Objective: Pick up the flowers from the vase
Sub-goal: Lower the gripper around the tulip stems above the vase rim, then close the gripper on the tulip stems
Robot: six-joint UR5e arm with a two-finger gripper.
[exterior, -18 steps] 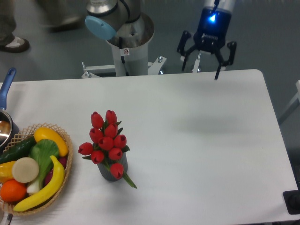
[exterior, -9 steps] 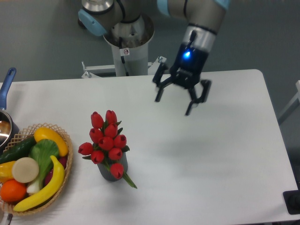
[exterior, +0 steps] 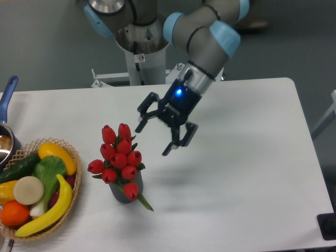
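Fingers (exterior: 140, 126) spread wide, holding nothing, just right of and above flowers (exterior: 118, 157); flowers upright in vase (exterior: 125, 191) on table (exterior: 236, 173), right of wicker basket (exterior: 73, 199)

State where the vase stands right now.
The vase stands on the table's left half, holding the flowers, just right of the wicker basket.

Setting: robotics lab. Evidence: industrial arm (exterior: 210, 37) on a metal pedestal (exterior: 143, 63) bolted beside a plain white counter (exterior: 236, 168); grey seamless floor (exterior: 47, 58) behind. Props are staged, not domestic: wicker basket (exterior: 73, 194) of plastic-looking produce, blue-handled pot (exterior: 6, 105) at the counter's left edge.
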